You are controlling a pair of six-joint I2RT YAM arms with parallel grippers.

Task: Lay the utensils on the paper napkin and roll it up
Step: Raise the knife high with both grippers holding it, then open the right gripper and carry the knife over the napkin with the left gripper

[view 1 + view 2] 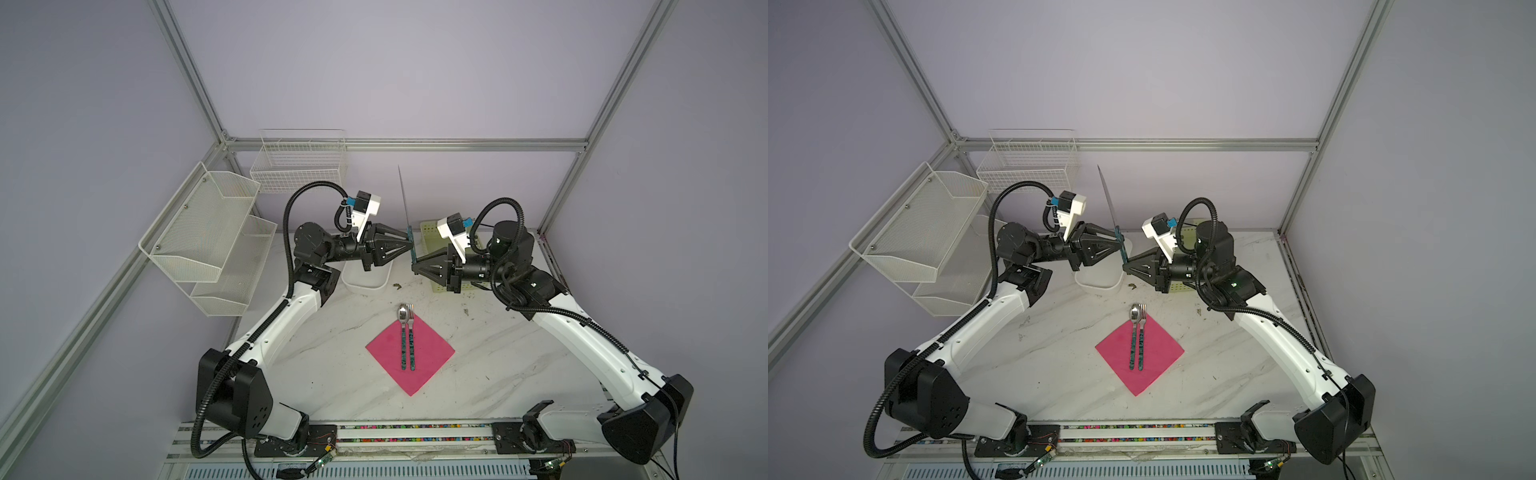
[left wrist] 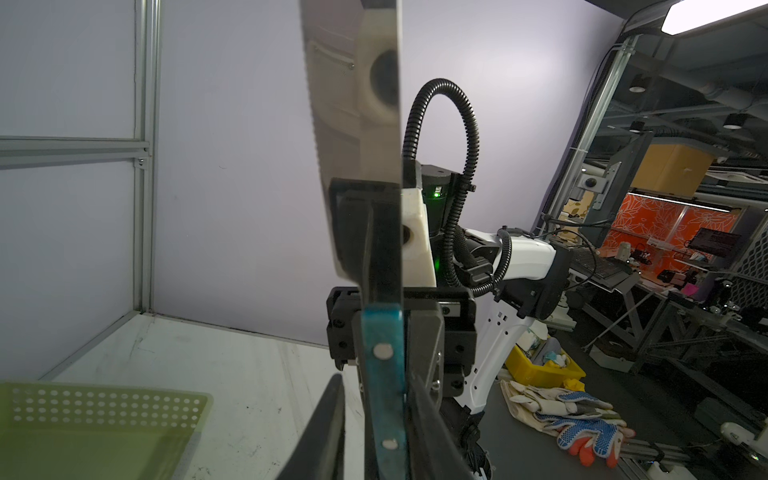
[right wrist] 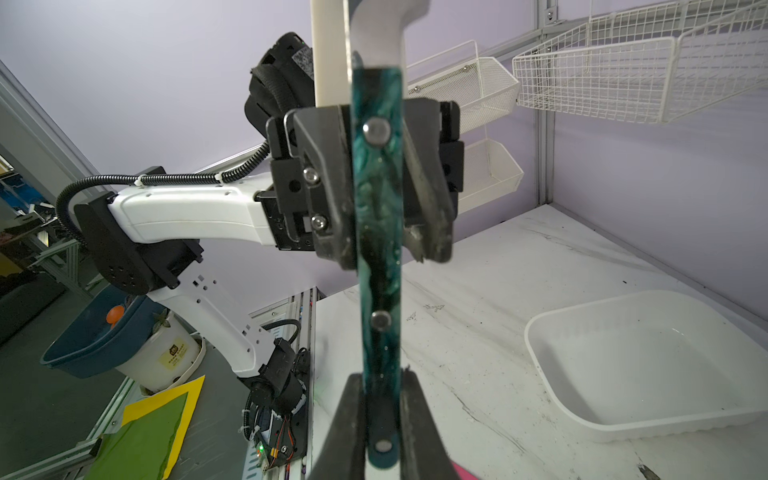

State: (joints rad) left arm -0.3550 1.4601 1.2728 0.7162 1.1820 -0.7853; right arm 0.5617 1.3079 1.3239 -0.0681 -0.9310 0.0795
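Aloft, left gripper [image 2: 376,415] doesn't yet grip knife [image 2: 357,145].

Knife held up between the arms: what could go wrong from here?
The knife stands blade-up; the right fingers pinch only the end of its handle, so it could tilt or slip. The fork and spoon lie close together on the napkin; laying the knife beside them might knock them askew.
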